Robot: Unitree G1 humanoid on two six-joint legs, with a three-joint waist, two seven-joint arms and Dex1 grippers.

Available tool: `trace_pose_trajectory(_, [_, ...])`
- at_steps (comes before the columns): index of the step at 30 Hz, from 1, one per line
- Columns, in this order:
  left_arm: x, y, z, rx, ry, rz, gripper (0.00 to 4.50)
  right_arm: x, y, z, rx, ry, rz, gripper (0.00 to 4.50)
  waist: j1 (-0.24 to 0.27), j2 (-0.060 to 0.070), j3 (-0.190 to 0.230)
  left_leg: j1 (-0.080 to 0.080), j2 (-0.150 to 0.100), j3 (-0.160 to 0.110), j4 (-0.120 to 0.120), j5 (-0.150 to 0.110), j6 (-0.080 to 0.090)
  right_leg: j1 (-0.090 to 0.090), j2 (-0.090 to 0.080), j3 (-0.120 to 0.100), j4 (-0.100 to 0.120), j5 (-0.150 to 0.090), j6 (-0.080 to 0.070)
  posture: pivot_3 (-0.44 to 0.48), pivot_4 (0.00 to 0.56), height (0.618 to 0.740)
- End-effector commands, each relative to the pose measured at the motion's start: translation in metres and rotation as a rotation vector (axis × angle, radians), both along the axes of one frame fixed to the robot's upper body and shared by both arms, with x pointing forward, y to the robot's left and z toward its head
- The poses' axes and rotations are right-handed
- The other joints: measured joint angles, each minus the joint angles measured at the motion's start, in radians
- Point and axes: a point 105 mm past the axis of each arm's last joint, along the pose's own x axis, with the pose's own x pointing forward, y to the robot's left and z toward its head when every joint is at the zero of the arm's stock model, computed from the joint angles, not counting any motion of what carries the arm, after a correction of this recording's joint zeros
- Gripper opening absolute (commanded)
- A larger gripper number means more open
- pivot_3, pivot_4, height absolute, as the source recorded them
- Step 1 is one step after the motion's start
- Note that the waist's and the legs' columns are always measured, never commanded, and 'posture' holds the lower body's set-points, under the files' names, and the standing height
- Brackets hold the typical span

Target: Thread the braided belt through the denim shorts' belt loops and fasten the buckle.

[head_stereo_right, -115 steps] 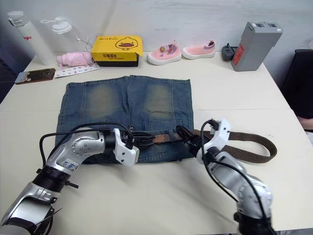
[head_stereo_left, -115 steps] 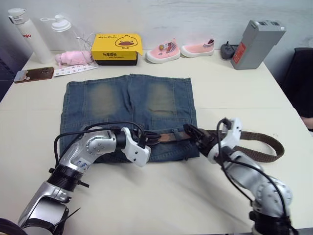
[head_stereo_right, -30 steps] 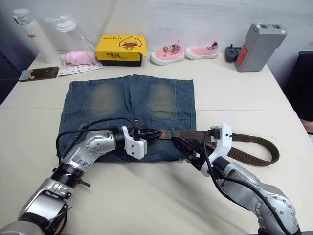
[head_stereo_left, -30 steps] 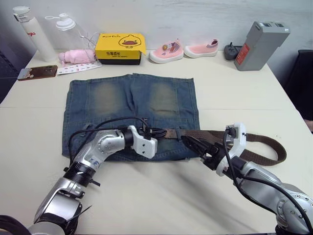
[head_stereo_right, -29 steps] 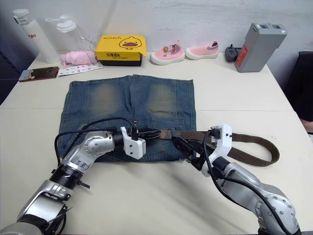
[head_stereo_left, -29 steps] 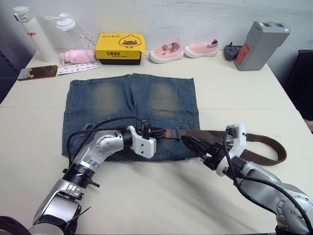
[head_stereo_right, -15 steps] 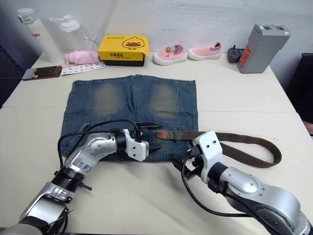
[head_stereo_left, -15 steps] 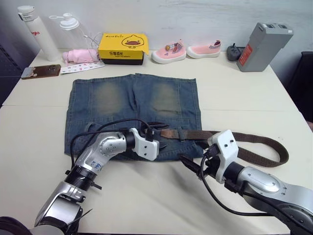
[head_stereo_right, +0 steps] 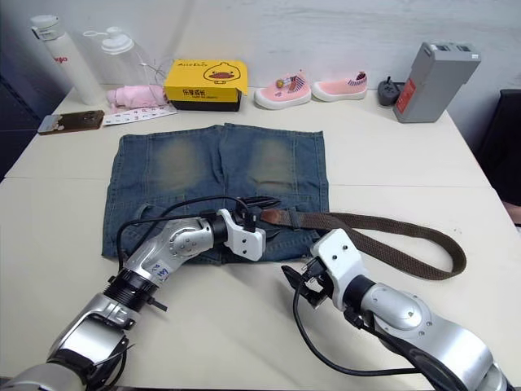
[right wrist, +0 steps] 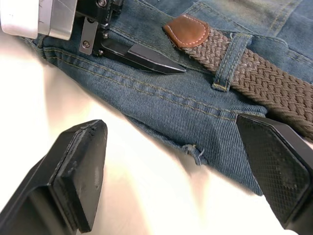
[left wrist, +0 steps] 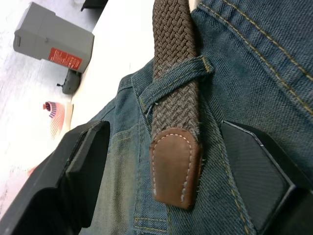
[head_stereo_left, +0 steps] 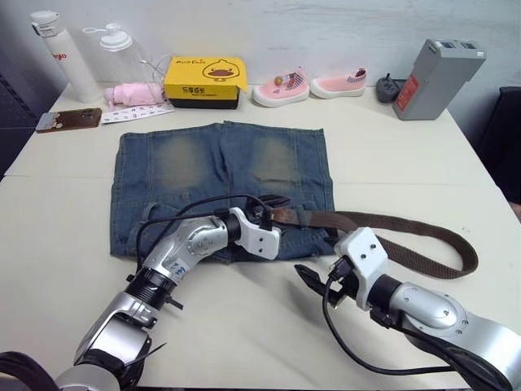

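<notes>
Both tools first, please: what state are they in?

Me: My left tool (left wrist: pixel 168 169) has its fingers apart, straddling the belt's leather tip (right wrist: pixel 187 30) without pinching it. My right tool (right wrist: pixel 176 171) is also spread wide and holds nothing. It hangs over the worktop (head_stereo_left: pixel 407 155), just off the near corner of the denim shorts (head_stereo_left: pixel 220 163).

Desk: It was on the strap a second ago, wasn't it?

Me: Yes. A second ago it was down at the braided belt (head_stereo_left: pixel 407 236), right at the waistband. Since then it has let go and backed off toward me, while the left tool has crept forward along the waistband to meet the tip.

Desk: So where does that leave the belt?

Me: The tip is through one belt loop (left wrist: pixel 171 81) and pokes out just past it, flat on the denim. The rest of the strap trails off the shorts to my right and curls back on the worktop. I can't make out the buckle.

Desk: Your read?

Me: It looks like a handover. I'd judge the feed through this loop is done and the left tool is placed to clamp the tip and draw it on. Most loops still look unthreaded, so fastening is a long way off.
</notes>
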Motion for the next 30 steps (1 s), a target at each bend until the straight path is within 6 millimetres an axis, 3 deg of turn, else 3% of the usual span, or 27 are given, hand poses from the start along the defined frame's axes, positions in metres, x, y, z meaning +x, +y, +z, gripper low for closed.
trace_pose_trajectory(1, [0.007, 0.018, -0.016, 0.061, 0.037, 0.082, 2.43, -0.006, 0.009, 0.012, 0.013, -0.054, 0.039, 4.50, -0.002, 0.000, 0.000, 0.000, 0.000, 0.000, 0.000, 0.000, 0.000, 0.000, 0.000, 0.000, 0.000, 0.000, 0.000, 0.000, 0.150, 0.670])
trace_pose_trajectory(6, [0.009, 0.015, -0.017, 0.063, 0.044, 0.088, 0.18, -0.006, 0.011, 0.013, 0.027, -0.057, 0.038, 4.50, 0.000, 0.002, -0.002, 0.000, 0.000, 0.000, 0.000, 0.000, 0.000, 0.000, 0.000, 0.000, 0.000, 0.000, 0.000, 0.000, 0.150, 0.670])
trace_pose_trajectory(7, [0.009, 0.014, -0.017, 0.062, 0.043, 0.089, 0.08, -0.006, 0.011, 0.013, 0.028, -0.057, 0.037, 4.50, 0.000, 0.002, -0.003, 0.000, 0.000, 0.000, 0.000, 0.000, 0.000, 0.000, 0.000, 0.000, 0.000, 0.000, 0.000, 0.000, 0.150, 0.670])
trace_pose_trajectory(12, [0.008, 0.013, -0.011, 0.056, 0.013, 0.077, 0.08, -0.005, 0.012, 0.014, 0.029, -0.061, 0.030, 4.50, 0.000, 0.003, -0.004, 0.000, 0.000, 0.000, 0.000, 0.000, 0.000, 0.000, 0.000, 0.000, 0.000, 0.000, 0.000, 0.000, 0.150, 0.670])
trace_pose_trajectory(15, [0.005, 0.016, 0.005, 0.032, -0.052, 0.069, 0.08, -0.004, 0.011, 0.014, 0.024, -0.066, 0.024, 4.50, -0.002, 0.003, -0.004, 0.000, 0.000, 0.000, 0.000, 0.000, 0.000, 0.000, 0.000, 0.000, 0.000, 0.000, 0.000, 0.000, 0.150, 0.670])
trace_pose_trajectory(19, [-0.002, 0.028, 0.019, 0.052, -0.110, 0.074, 0.08, -0.001, 0.009, 0.015, 0.010, -0.084, 0.006, 4.50, -0.006, 0.003, -0.004, 0.000, 0.000, 0.000, -0.001, 0.000, 0.000, -0.002, 0.000, 0.001, 0.001, 0.000, 0.000, 0.000, 0.150, 0.670])
trace_pose_trajectory(26, [-0.015, 0.053, 0.025, 0.149, -0.158, 0.092, 0.08, 0.010, 0.011, 0.016, -0.086, -0.159, 0.025, 4.50, -0.009, 0.003, -0.004, 0.000, 0.000, -0.001, -0.001, 0.000, -0.001, -0.003, 0.000, 0.001, 0.001, 0.000, 0.000, 0.000, 0.150, 0.670])
trace_pose_trajectory(30, [-0.017, 0.056, 0.032, 0.163, -0.183, 0.106, 0.08, 0.009, 0.019, 0.020, -0.146, -0.236, 0.102, 4.50, -0.009, 0.003, -0.004, -0.001, 0.000, 0.000, -0.001, -0.001, -0.001, -0.003, 0.000, 0.001, 0.001, 0.000, 0.000, 0.000, 0.150, 0.670])
